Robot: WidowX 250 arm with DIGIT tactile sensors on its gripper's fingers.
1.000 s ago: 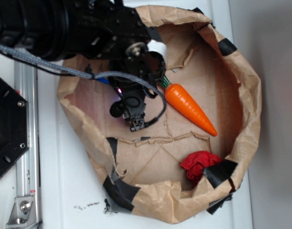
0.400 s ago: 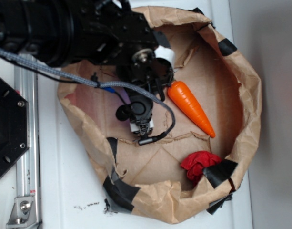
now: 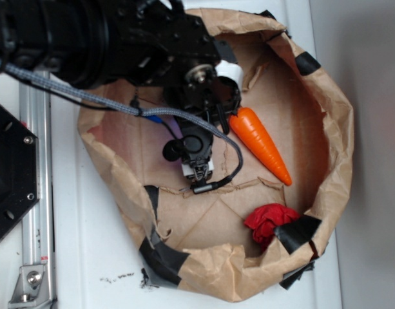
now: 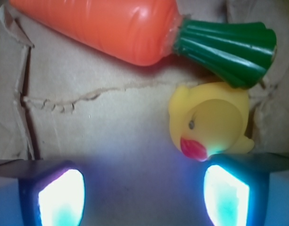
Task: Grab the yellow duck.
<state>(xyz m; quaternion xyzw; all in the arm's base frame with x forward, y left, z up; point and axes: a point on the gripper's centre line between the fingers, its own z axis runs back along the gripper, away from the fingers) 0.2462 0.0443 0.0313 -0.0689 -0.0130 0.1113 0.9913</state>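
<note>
In the wrist view the yellow duck lies on brown paper, red beak pointing down-left, just above my right fingertip. My gripper is open, with only bare paper between the glowing pads and the duck off to the right of the gap. The orange carrot lies across the top, its green top touching the duck. In the exterior view my gripper hangs inside the paper basin and the arm hides the duck; the carrot lies to its right.
A crumpled brown paper wall with black tape patches rings the work area. A red cloth lump sits at the lower right inside it. A black plate and a metal rail lie on the left.
The arm has shifted right and slightly toward the front of the basin. The carrot's green end has been nudged to the right.
</note>
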